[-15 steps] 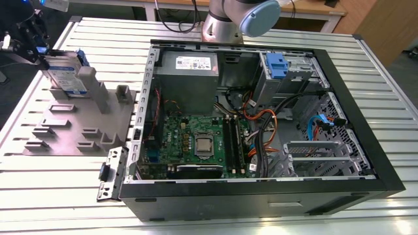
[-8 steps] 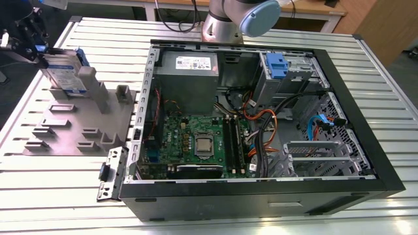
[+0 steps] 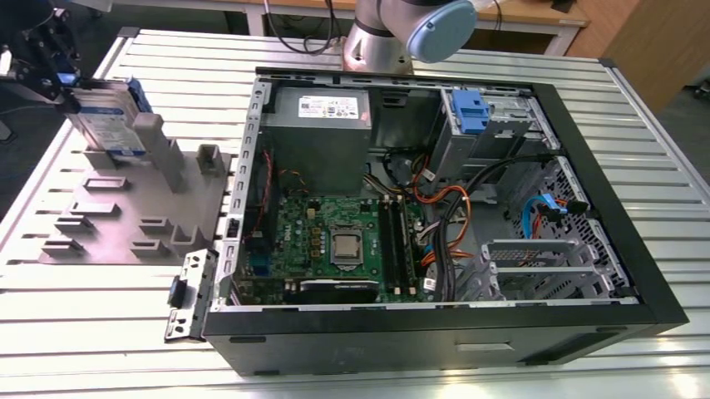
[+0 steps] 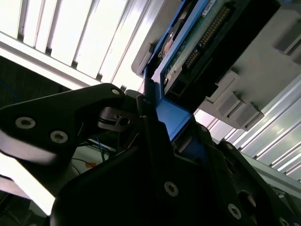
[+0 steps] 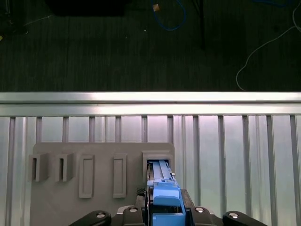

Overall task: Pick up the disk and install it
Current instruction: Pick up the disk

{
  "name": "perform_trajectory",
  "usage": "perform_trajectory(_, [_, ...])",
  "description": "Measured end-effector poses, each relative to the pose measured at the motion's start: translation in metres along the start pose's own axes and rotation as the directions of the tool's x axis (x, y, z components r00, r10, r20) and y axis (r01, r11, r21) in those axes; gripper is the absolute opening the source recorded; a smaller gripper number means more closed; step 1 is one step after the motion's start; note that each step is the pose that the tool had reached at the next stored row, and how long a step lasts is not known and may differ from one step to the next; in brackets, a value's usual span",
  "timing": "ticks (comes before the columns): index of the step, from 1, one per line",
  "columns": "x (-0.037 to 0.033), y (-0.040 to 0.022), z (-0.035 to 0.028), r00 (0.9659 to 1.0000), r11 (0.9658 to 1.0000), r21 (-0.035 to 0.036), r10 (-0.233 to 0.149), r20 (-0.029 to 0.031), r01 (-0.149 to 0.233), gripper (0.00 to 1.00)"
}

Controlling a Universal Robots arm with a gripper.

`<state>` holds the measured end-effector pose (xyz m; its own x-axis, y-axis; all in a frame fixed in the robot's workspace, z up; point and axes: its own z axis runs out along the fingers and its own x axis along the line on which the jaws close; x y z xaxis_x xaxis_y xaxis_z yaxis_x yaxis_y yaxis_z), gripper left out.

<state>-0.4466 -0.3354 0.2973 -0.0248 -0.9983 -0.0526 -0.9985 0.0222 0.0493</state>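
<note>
The disk [image 3: 106, 116] stands on edge at the exterior view's far left, its labelled silver face framed by the blue carrier. Its lower end sits at a slot in the grey holding fixture [image 3: 122, 216]. Whether it rests in the slot or hangs just clear of it cannot be told.

The gripper [image 3: 69, 91] is at the disk's upper end. In the second wrist view the black fingers [image 4: 146, 108] are drawn in against the blue carrier on both sides, holding the disk [image 4: 197, 37] (its green circuit board faces that camera). In the first wrist view the carrier [image 5: 163, 188] runs from between the gripper's [image 5: 164, 212] halves to the fixture's [image 5: 56, 197] end slot.

The fixture lies on a slatted metal counter [image 3: 89, 332]. Just beside it, toward the exterior view's right, is an open computer case [image 3: 444, 332] with its motherboard [image 3: 332, 241], grey power supply [image 3: 322, 116] and a fixed blue caddy [image 3: 470, 112].
</note>
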Motion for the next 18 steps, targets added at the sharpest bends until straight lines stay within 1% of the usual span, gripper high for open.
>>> perform_trajectory(4, [-0.0002, 0.0001, -0.0030, 1.0000, 1.0000, 0.0000, 0.000, 0.0000, 0.000, 0.36])
perform_trajectory(18, [-0.0002, 0.0002, -0.0045, 1.0000, 1.0000, 0.0001, 0.000, 0.0000, 0.000, 0.36])
